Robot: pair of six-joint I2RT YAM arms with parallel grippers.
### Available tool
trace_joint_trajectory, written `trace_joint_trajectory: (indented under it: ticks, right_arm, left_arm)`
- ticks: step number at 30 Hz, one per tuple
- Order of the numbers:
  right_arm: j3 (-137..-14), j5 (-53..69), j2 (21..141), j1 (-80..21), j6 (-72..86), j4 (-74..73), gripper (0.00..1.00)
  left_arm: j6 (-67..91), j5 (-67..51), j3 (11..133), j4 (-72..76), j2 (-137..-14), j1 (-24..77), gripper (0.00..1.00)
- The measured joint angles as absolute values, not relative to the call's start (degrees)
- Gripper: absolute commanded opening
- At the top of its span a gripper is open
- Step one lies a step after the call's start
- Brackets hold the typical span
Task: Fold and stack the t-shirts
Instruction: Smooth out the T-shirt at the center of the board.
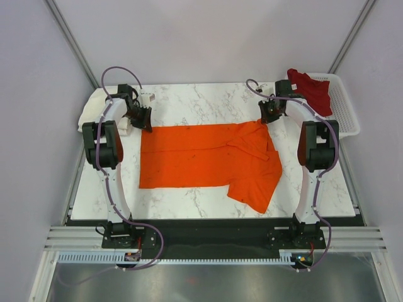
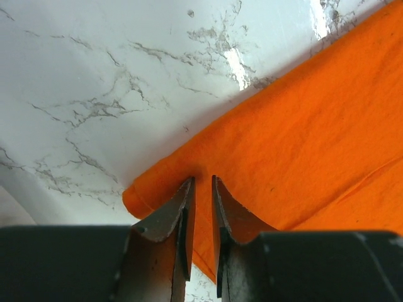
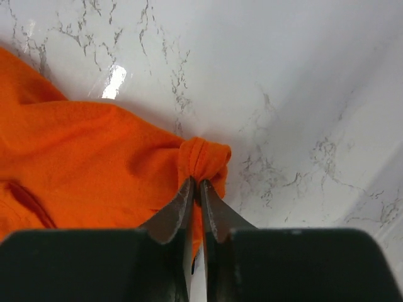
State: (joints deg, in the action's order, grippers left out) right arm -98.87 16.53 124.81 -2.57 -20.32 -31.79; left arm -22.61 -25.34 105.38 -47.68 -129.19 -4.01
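One orange t-shirt (image 1: pixel 201 157) is spread flat at the middle of the table (image 1: pixel 189 100), its length laid left to right, with the sleeved end rumpled and folded over at the right. Its far left corner is between the left jaws. In the left wrist view the hem is seen running into the narrow gap between the two fingers (image 2: pixel 179 214), just inward of the rolled corner, but these jaws are not yet closed on the cloth. Its far right corner is bunched into a small knot at the tips of the right jaws, which are pressed almost together and are pinching that fold.

The left arm (image 1: pixel 104 141) and the right arm (image 1: pixel 318 145) are bent over toward the table's far side. A dark red t-shirt (image 1: pixel 310 90) is draped in the white basket (image 1: pixel 346 110) at the far right, well apart from both pairs of jaws. A cream-white cloth (image 1: pixel 87 119) is glimpsed at the table's left edge, beside the left arm.
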Motion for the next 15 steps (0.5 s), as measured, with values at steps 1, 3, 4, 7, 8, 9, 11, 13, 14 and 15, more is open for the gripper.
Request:
trace_joint_trajectory:
  ticks: [1,3,4,7,8,9,11,13,14,15]
  right_arm:
    - [-99.09,17.12,124.95,-2.35,-20.18,-31.92,0.09]
    - [-99.61,17.91,125.38,-1.78,-19.90,-31.97,0.06]
    - [-99.79,18.13,125.60,-1.48,-19.79,-31.97,0.03]
    - [-99.88,18.15,125.75,-0.62,-19.49,-32.08,0.00]
    - [-99.96,18.20,125.75,-0.19,-19.35,-32.14,0.01]
    - [-100.16,18.20,125.75,0.25,-19.25,-32.23,0.00]
    - [-100.55,18.17,125.78,1.26,-19.16,-32.23,0.00]
    - [-100.84,18.22,125.78,2.35,-19.00,-32.23,0.00]
    - [-100.95,18.20,125.78,2.81,-18.87,-32.23,0.00]
    - [-101.01,18.24,125.78,3.18,-18.76,-32.23,0.00]
  left_arm:
    - [-22.59,-25.15,105.38,-47.66,-129.19,-4.01,0.23]
    - [-22.61,-24.71,105.38,-47.68,-129.19,-4.01,0.22]
    - [-22.61,-24.34,105.38,-47.68,-129.19,-4.01,0.21]
    - [-22.59,-23.42,105.38,-47.66,-129.58,-4.01,0.17]
    - [-22.59,-22.87,105.38,-47.64,-129.82,-4.01,0.17]
    - [-22.59,-22.63,105.38,-47.66,-130.21,-4.01,0.16]
    - [-22.55,-22.61,105.58,-47.68,-130.47,-4.01,0.15]
    - [-22.55,-22.48,105.80,-47.68,-130.63,-3.99,0.13]
    - [-22.52,-22.39,106.00,-47.70,-130.72,-3.97,0.12]
    - [-22.52,-22.28,106.13,-47.68,-130.80,-3.95,0.12]
